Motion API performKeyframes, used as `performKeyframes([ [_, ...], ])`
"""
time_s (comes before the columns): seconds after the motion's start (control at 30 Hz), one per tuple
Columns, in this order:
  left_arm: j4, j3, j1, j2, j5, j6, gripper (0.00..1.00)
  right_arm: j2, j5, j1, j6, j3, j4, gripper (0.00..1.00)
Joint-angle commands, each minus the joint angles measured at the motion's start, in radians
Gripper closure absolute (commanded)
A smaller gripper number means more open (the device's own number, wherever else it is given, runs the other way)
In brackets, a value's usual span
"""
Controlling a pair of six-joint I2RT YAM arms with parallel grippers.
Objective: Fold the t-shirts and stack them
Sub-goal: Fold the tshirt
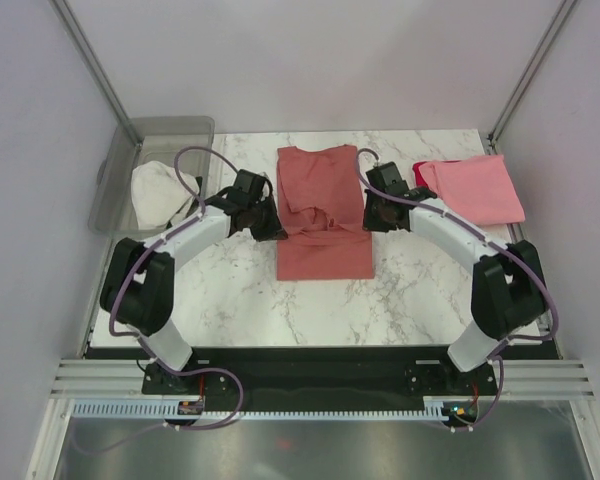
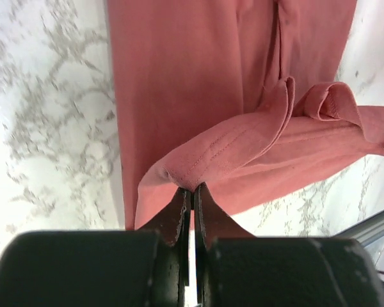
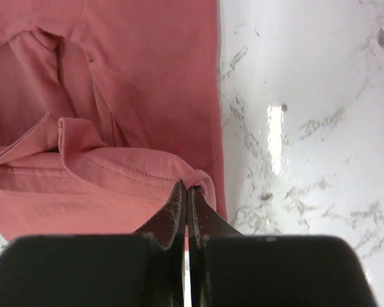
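The left gripper and right gripper each clenched one side edge of the salmon shirt, which lay lengthwise between them

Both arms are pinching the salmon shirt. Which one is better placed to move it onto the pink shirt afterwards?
Right, probably. The light pink shirt lies just beside the right gripper; the left gripper sits across the salmon shirt from it.

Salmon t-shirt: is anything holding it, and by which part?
Yes: the left gripper and right gripper each pinch the salmon t-shirt's stitched edge, at opposite sides.
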Motion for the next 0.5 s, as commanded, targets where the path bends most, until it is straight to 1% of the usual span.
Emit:
performKeyframes([
  [0.0,0.003,0.095,0.038,0.052,0.021,0.056,0.98,0.072,-0.076,-0.035,-0.053,0.101,0.046,1.00],
  [0.17,0.000,0.182,0.074,0.109,0.049,0.062,0.98,0.178,-0.111,-0.070,-0.068,0.196,0.051,1.00],
  [0.43,-0.007,0.322,0.125,0.283,0.135,0.062,0.98,0.328,-0.131,-0.122,-0.073,0.350,0.046,1.00],
  [0.47,-0.005,0.345,0.130,0.293,0.141,0.057,0.98,0.342,-0.160,-0.127,-0.074,0.382,0.045,1.00],
])
